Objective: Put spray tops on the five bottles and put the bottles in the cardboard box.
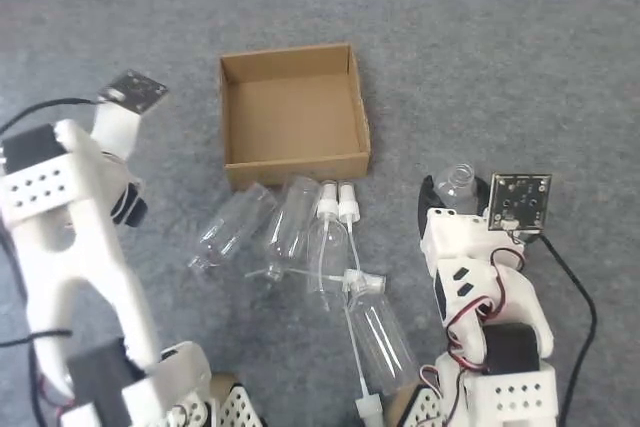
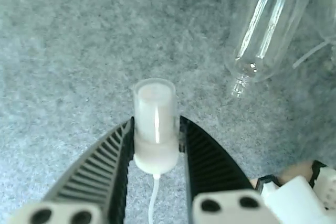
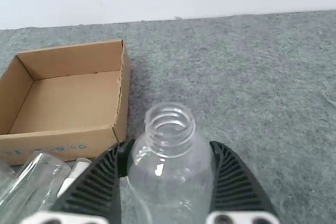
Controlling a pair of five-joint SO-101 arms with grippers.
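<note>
Left claw: you have the left gripper [image 2: 156, 124] closed on a white spray top [image 2: 155, 106], one finger on each side of it, over the grey carpet [image 1: 500, 67] at the left of the scene.
Right claw: you have the right gripper [image 3: 169, 150] gripping the body of a clear bottle [image 3: 169, 129]; it stands upright with its threaded neck open and no top on it.
Held bottle, place: in the high view it sits right of the bottle cluster, nearer than the cardboard box [image 1: 295, 162] and off its right corner.
Cardboard box: open, nothing in it, far centre of the carpet.
Lying bottles: two uncapped bottles [image 1: 232, 225] [image 1: 293, 217] lie side by side just near of the box's front wall; a third bottle [image 1: 325, 252] lies to their right; a fourth bottle [image 1: 378, 335] lies nearer still, with a white top at its far end.
Loose top: a spray top [image 1: 368, 409] lies at the near edge, between the two arm bases.
</note>
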